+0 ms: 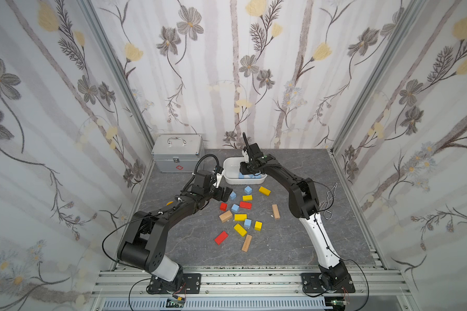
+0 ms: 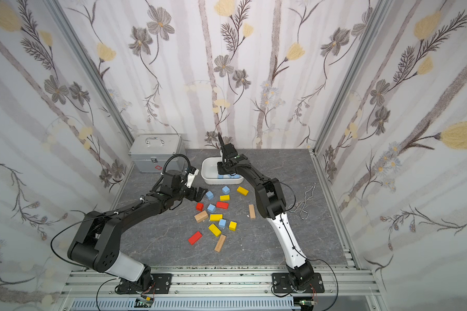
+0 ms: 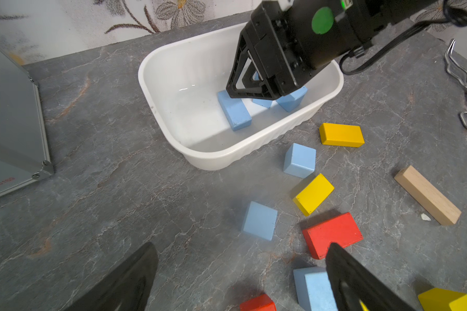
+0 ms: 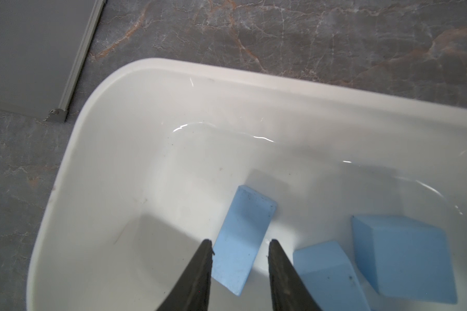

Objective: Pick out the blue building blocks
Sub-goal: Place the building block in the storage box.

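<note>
**Top views.** In both top views the white tub [image 1: 228, 164] stands at the far middle of the table [image 1: 294, 242], just right of the metal case [image 1: 177, 153]. The right pincer [image 1: 243, 170] reaches down inside the tub, so anything it lets go lands within the walls. Four blue building blocks [image 1: 235, 208] lie loose nearer the middle of the table, mixed with yellow, red and tan blocks [image 1: 240, 217]. The left pincer [image 1: 227, 194] hovers just left of the blue cube [image 1: 232, 195].

**Left wrist view.** The left pincer's jaws are spread wide, with nothing between them. The blue cube sits ahead on bare table. The wide spread is judged to give clearance for closing over it. In the tub, the right pincer's tips stand over the far end of the blue bar [image 3: 234, 111], which lies flat on the tub floor.

**Right wrist view.** The right pincer's jaws stand slightly apart, astride the bar's end. A gap shows on one side, and the floor carries the bar, so it is judged not clamped. Two more blue blocks [image 4: 402, 255] lie close together beside the bar.
</note>
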Motion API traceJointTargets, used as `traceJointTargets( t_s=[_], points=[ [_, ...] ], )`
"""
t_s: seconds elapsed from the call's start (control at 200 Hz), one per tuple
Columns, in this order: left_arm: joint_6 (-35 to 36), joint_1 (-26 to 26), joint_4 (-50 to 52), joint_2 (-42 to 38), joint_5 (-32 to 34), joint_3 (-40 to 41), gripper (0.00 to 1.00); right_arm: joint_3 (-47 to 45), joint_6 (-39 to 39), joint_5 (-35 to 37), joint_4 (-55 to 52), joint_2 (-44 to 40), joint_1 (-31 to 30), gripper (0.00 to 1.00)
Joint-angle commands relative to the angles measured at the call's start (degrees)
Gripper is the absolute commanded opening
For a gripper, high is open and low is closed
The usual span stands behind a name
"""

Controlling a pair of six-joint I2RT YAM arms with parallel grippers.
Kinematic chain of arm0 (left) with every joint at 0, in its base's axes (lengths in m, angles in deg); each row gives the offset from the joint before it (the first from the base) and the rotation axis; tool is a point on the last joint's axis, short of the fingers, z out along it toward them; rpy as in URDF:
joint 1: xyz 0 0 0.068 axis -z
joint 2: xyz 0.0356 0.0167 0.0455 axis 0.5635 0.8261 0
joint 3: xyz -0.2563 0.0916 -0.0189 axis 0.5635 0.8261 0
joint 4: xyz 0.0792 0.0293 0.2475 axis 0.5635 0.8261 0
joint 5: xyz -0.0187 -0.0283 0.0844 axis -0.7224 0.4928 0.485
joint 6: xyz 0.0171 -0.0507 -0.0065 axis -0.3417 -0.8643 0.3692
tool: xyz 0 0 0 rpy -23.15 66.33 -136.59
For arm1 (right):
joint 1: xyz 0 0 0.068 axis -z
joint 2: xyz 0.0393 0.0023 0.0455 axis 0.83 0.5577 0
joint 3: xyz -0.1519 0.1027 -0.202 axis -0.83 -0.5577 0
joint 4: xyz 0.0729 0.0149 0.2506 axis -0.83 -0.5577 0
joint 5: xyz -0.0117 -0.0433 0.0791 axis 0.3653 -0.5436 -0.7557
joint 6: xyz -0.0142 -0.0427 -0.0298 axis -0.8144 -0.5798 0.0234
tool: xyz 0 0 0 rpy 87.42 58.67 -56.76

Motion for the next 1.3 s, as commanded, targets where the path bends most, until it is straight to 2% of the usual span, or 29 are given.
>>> traceJointTargets(
  t_s=[0.0, 0.07, 0.145, 0.265, 0.51, 0.894, 1.094, 1.294],
  points=[
    [0.74, 0.01, -1.2, -0.41, -0.43, -0.18, 1.0, 0.46, -0.23, -0.59, 1.07, -1.26, -0.07, 0.4],
    [0.55, 0.01, -1.2, -0.66, -0.37, -0.43, 1.0, 0.36, -0.58, -0.2, 0.98, -2.15, 0.01, 0.4],
    [0.53, 0.01, -1.1, -0.99, -0.5, -0.87, 1.0, 0.33, -1.08, 0.34, 0.7, -3.23, -0.02, 0.49],
    [0.46, 0.01, -0.87, -2.01, -0.65, -1.59, 1.0, 0.38, -1.28, 1.77, 0.0, -5.3, 0.09, 0.57],
    [1.89, 0.35, 3.17, -4.8, -0.42, -4.41, 1.0, -1.73, -2.18, 4.04, -1.25, -10.35, -0.03, 0.63],
    [1.6, 3.77, 11.15, -11.99, 2.87, -6.24, 1.0, -21.49, -1.49, 5.97, 5.99, -27.8, -0.78, 0.75],
    [-0.54, 6.8, 15.42, -15.7, 6.63, -5.42, 1.0, -32.85, -0.32, 7.76, 10.35, -37.16, -2.1, 0.8],
    [-3.96, 7.47, 21.43, -18.2, 9.23, -6.44, 1.0, -46.62, 2.48, 8.86, 16.0, -47.23, -3.53, 0.85]
  ],
)
